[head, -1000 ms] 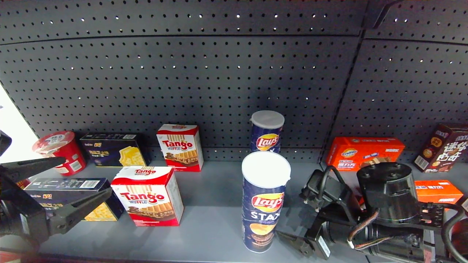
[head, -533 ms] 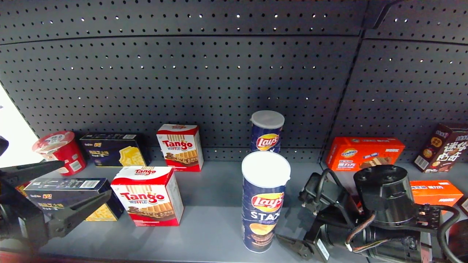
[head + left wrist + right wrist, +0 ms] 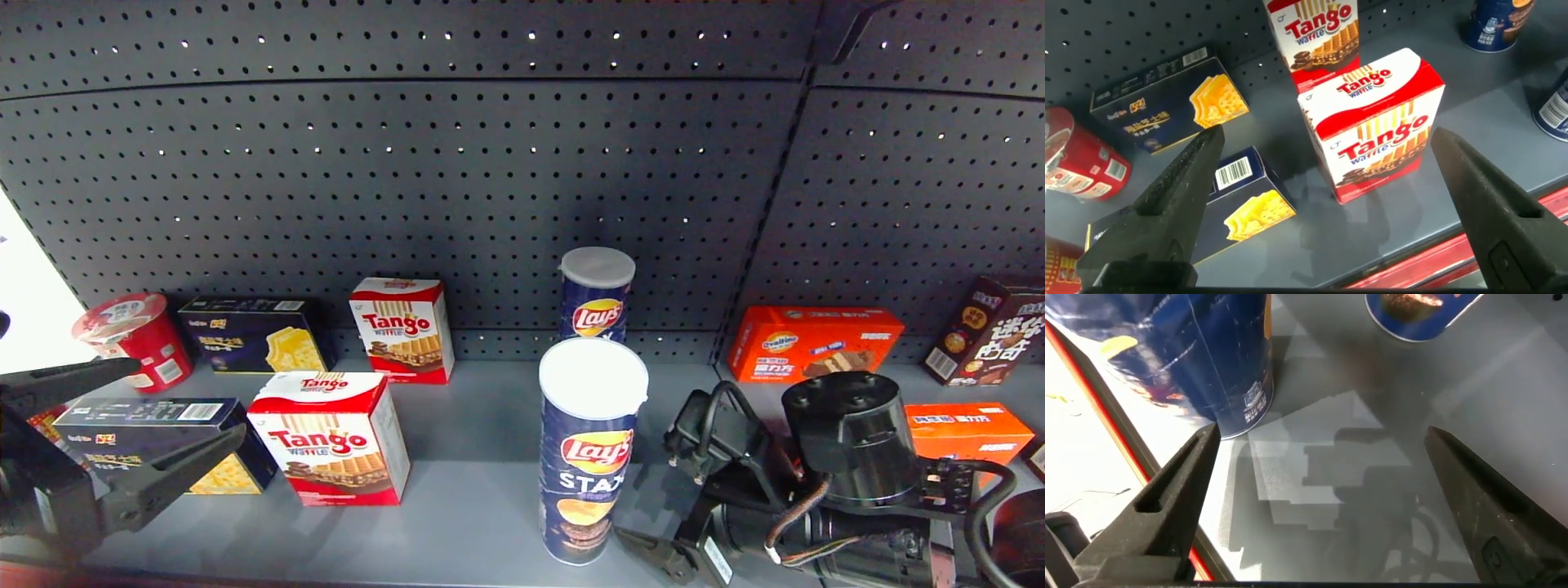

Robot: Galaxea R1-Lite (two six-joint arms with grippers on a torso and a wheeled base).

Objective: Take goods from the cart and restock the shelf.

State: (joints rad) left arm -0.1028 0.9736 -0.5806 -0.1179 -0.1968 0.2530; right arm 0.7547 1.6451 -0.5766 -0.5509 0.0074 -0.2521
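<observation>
Almost still, right end effector (image 3: 1319, 445) open, empty, left end effector (image 3: 1327, 135) likewise, grey shelf (image 3: 473, 457), pegboard wall (image 3: 408, 180)

The shelf (image 3: 473, 457) and its perforated back panel (image 3: 408, 180) look like smooth, matt grey painted metal. The front wafer box (image 3: 335, 441) is glossy card; the front crisp tube (image 3: 589, 482) shines, capped by a whitish plastic lid (image 3: 593, 377).

A bare lane of shelf (image 3: 473, 457) is seen between the near wafer box (image 3: 335, 437) and the near chips can (image 3: 589, 457).
</observation>
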